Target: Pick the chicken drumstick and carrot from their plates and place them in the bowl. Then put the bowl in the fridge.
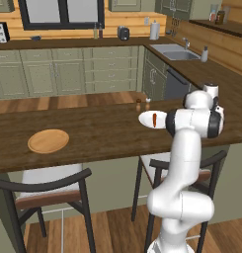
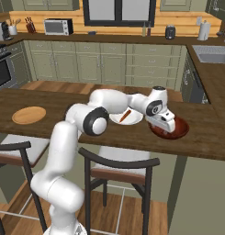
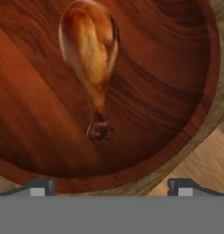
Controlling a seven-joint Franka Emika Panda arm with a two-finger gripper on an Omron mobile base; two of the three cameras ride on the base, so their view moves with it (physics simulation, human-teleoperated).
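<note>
The small brown-orange roasted chicken drumstick (image 3: 89,50) lay inside the deep, glossy reddish-brown bowl (image 3: 35,114), free of the robot's grip. In the hand view its long axis ran nearly straight up and down the picture, the thick rounded meat end toward the top and the thin bone with its dark knuckle pointing down toward the near rim. The gripper (image 3: 111,186) hung just above the bowl with its jaws spread wide, one dark tip at each side of the picture and nothing between them.

From the right base view the bowl (image 2: 178,131) sat on the dark wooden tabletop (image 2: 49,103) toward its right end, close to the near edge, with the hand (image 2: 162,120) over it. Just beside it to the left stood the plain white round plate (image 2: 134,120), carrying the slim orange carrot (image 2: 125,115), which lay slanted across it. Well apart, near the tabletop's left end, the light tan wooden plate (image 2: 29,114) with a raised rim held nothing.

I could read no writing or labels on anything.
</note>
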